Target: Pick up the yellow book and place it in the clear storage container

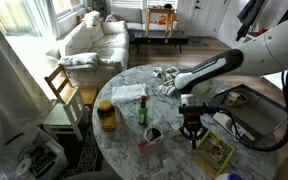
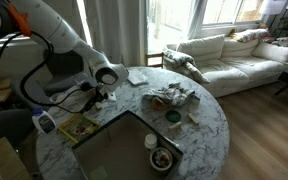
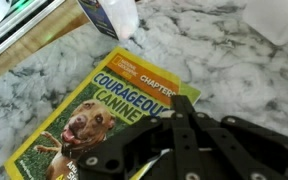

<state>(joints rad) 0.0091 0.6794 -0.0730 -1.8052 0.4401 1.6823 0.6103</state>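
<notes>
The yellow book (image 3: 79, 120) lies flat on the marble table, its cover showing a dog and the words "Courageous Canine". It also shows in both exterior views (image 1: 216, 153) (image 2: 79, 126). My gripper (image 3: 180, 100) is shut and empty, its tips over the book's right edge; it hovers just above the book in both exterior views (image 1: 192, 138) (image 2: 102, 95). The clear storage container (image 2: 134, 114) stands on the table right beside the book. The table's edge crosses the top left corner of the wrist view (image 3: 19, 40).
A crumpled cloth (image 2: 171, 97) and a small cup (image 2: 172, 117) lie beyond the container. A jar (image 1: 106, 115) and a green bottle (image 1: 142, 110) stand on the table. A white bottle (image 3: 114, 15) stands by the book's top edge. Cables trail near the arm.
</notes>
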